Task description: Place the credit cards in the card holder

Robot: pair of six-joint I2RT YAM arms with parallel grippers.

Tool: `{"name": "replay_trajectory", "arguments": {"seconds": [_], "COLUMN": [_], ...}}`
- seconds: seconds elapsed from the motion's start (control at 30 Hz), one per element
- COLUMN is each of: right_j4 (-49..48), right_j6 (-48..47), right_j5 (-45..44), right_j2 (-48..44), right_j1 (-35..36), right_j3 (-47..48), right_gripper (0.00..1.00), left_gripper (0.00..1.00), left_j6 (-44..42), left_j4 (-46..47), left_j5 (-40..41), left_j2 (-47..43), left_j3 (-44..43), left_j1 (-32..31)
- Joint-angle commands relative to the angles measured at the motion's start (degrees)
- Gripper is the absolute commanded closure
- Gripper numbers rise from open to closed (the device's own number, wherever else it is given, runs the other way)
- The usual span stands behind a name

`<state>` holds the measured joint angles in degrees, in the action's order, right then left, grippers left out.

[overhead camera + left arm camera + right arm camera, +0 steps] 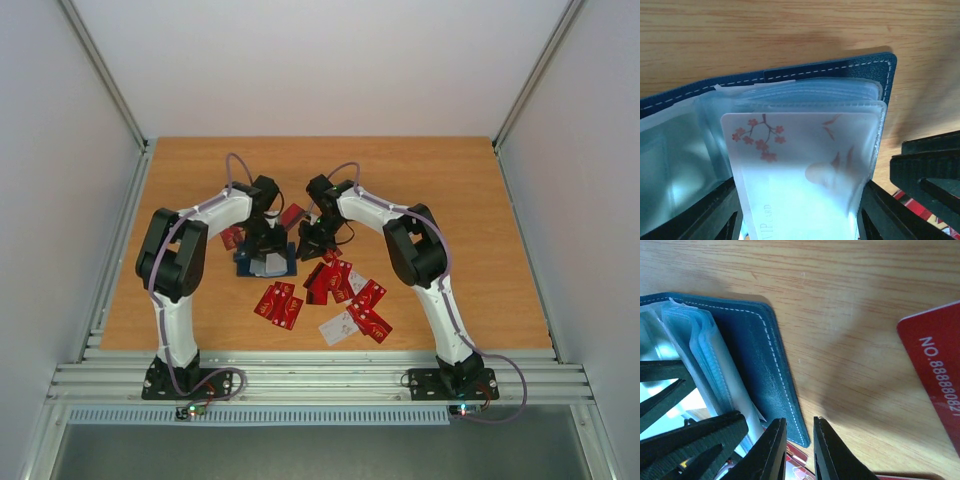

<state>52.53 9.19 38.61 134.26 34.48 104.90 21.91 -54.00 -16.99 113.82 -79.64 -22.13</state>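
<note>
The card holder [247,266] lies open on the table between both arms, navy outside [840,67] with clear sleeves inside. A white card [800,150] printed with red blossoms sits in the front sleeve. My left gripper [797,200] hangs right over it [265,245], its two fingers against the card's side edges. My right gripper [800,421] stands narrowly open at the holder's right corner [755,340], its left finger over the cover's edge and nothing clamped between the fingers. Several red credit cards [330,282] and two white ones [338,328] lie loose nearer the arm bases.
More red cards lie behind the holder [292,214] and at its left [232,237]. One red card [935,370] lies to the right of my right gripper. The right gripper's black fingers [930,165] crowd the holder's right side. Bare wood stretches toward the far edge [400,165].
</note>
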Motion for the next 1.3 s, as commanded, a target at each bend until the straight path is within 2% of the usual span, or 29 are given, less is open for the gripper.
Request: {"name": "replay_trajectory", "arguments": {"seconds": [0.0,0.2,0.47,0.7,1.0,1.27], "right_j4": [-0.37,1.34,0.94,-5.07,-13.91,-13.70], "right_j6": [0.40,-1.03,-2.21,0.67,7.80,8.55], "right_j5": [0.70,-1.07,-1.10,2.70,8.69,8.59], "right_j2": [0.50,-1.28,-5.85,-10.84,-12.59,-11.13], "right_j1": [0.34,0.12,-0.52,-1.37,-1.39,-1.34], "right_j3": [0.13,0.28,-2.61,-8.56,-12.13,-10.16], "right_gripper": [0.83,0.83,0.80,0.74,0.69,0.65], "left_gripper": [0.39,0.26,0.20,0.35,0.62,0.79], "left_j6": [1.41,1.38,1.17,-0.03,-2.06,-4.39], "left_j4": [0.66,0.52,0.16,0.18,0.83,0.82], "left_j5": [-2.69,-3.90,-5.50,-4.96,-3.70,0.73], "left_j2": [1.26,-1.25,-8.11,-12.54,-11.77,-10.08], "left_j3": [-1.26,-0.38,0.49,2.87,3.98,4.63], "left_j1": [-0.37,-0.37,-0.08,1.35,1.92,1.91]}}
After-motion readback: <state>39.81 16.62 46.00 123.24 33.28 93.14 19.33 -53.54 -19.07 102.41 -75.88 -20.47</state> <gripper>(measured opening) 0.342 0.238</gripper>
